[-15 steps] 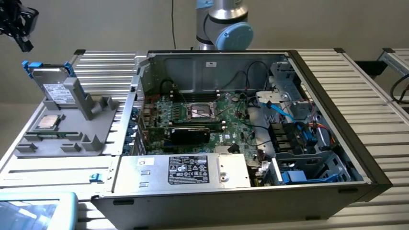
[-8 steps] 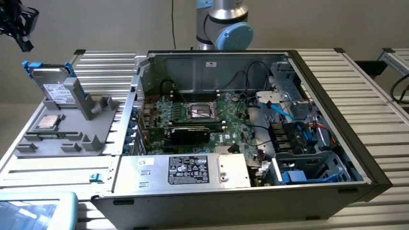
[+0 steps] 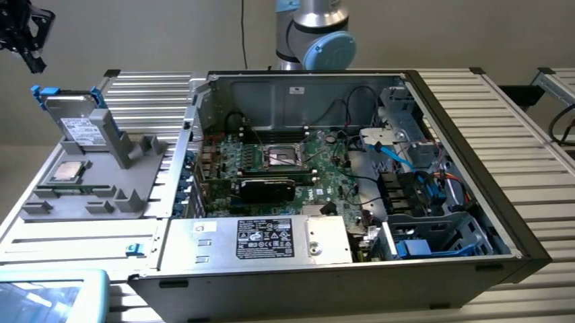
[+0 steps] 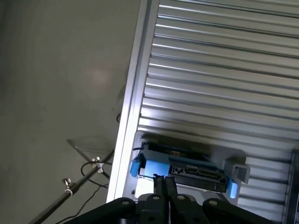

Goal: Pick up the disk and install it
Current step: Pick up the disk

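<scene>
**Exterior view.** An open computer case (image 3: 269, 94) lies on a slatted table (image 3: 503, 121). Inside it are the motherboard (image 3: 287, 158) and, toward the near edge, a grey box (image 3: 269, 239) with a black label. The arm (image 3: 314, 33) rises behind the case. At the exterior view's left, beside the case, a grey holder (image 3: 81, 202) rests on the table. The disk (image 3: 79, 121) stands upright in the holder's far end, with its labelled face showing and a blue rail (image 3: 38, 94) at its upper edge. A small square chip (image 3: 67, 171) lies flat on the holder, just in front of the disk. The gripper (image 3: 34, 62) hangs in the upper left corner, above the disk and well apart from it, touching nothing.

**Wrist view.** The camera looks down on the table (image 4: 224, 70) and the holder (image 4: 238, 170). The disk (image 4: 187, 169) is seen edge-on in the holder, a blue rail (image 4: 148, 165) at each end. The gripper (image 4: 164, 182) has its two fingers pressed together with nothing between them, and their tips line up over the disk's edge near one blue end.
</scene>
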Robot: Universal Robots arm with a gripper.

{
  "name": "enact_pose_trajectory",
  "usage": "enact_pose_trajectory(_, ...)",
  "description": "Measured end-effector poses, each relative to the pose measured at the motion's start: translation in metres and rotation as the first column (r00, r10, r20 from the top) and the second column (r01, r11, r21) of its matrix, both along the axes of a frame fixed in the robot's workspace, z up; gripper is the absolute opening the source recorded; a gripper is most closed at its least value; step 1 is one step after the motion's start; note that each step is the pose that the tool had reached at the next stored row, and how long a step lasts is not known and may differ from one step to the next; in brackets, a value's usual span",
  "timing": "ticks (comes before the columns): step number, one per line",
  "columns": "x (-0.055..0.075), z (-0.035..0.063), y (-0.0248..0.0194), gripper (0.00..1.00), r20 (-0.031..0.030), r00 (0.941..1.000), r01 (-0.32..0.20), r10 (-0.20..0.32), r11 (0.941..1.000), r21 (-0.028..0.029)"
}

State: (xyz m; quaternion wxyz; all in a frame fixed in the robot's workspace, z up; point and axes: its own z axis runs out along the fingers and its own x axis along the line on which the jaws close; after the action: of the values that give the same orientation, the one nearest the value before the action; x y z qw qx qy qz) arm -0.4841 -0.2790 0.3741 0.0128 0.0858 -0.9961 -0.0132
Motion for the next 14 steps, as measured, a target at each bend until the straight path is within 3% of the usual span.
enact_pose_trajectory(9,-0.0005,-0.0013,0.0008,0.11,-0.0002,0.991,-0.134,0.134,0.991,-0.0002)
enact_pose_trajectory(14,-0.0006,-0.0014,0.0008,0.11,0.0001,0.9752,-0.221,0.221,0.9752,-0.0002)
